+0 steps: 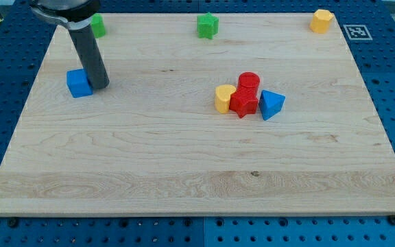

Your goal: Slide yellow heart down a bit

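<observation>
My tip (pixel 100 86) rests on the wooden board (pixel 184 171) near its left edge, touching or just beside the right face of a blue cube (pixel 78 83). The rod carries no jaws, so nothing is grasped; it only stands against that cube.

The yellow heart (pixel 224 98) lies well to the right of my tip, near the board's middle and slightly lower in the view. Its right side touches a red star-like block (pixel 244 102). A red cylinder (pixel 249 81) sits just above that red block, and a blue triangular block (pixel 271 104) touches its right side. The heart's left and lower sides are free, with bare board running from it down to the bottom edge.

Along the top edge: a green block (pixel 98 25) directly above my tip, partly hidden behind the rod; a green star-like block (pixel 208 25) up and to the right; a yellow block (pixel 321 20), shape uncertain, in the far top-right corner.
</observation>
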{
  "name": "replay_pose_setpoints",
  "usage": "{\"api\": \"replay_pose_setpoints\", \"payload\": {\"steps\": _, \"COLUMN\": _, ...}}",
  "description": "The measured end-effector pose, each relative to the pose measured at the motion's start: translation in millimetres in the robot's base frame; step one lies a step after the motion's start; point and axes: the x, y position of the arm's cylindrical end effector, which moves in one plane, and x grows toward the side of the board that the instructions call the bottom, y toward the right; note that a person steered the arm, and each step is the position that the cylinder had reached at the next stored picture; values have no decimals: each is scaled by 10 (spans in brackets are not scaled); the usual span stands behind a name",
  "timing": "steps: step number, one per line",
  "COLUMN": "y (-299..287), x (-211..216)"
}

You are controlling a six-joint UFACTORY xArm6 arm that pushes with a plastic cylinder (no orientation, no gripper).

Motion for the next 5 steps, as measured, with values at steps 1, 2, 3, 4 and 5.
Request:
{"api": "replay_pose_setpoints", "payload": {"steps": 1, "y": -4, "x": 55}}
{"api": "replay_pose_setpoints", "payload": {"steps": 2, "y": -1, "x": 92}}
{"api": "replay_pose_setpoints", "payload": {"steps": 3, "y": 479, "x": 92}}
{"api": "replay_pose_setpoints", "payload": {"steps": 4, "y": 1137, "x": 92}}
{"api": "replay_pose_setpoints", "payload": {"steps": 5, "y": 1349, "x": 92}}
